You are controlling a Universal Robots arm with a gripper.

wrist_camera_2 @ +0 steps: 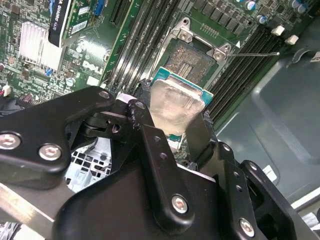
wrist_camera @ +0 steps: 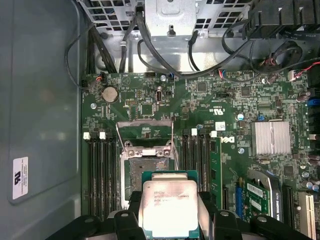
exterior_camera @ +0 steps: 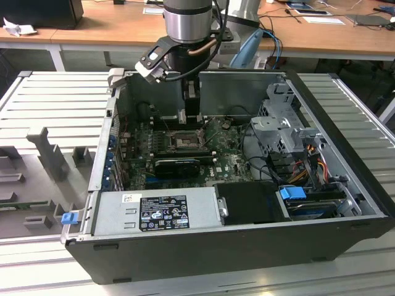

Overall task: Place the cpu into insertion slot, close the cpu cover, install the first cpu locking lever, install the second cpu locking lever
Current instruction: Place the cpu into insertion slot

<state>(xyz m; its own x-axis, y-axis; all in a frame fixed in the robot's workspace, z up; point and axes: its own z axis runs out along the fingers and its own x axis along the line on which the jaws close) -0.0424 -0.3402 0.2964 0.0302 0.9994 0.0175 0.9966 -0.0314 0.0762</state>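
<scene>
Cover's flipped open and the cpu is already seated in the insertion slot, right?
Not seated. In the first wrist view the cpu is clamped in the gripper, not yet in the insertion slot, whose contact area lies bare. The cpu cover is flipped open, as you said.

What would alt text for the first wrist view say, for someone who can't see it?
A black pincer grips the cpu, a silver square chip, close to the open insertion slot on a green circuit board; memory slots flank it and dark cables run beyond.
</scene>
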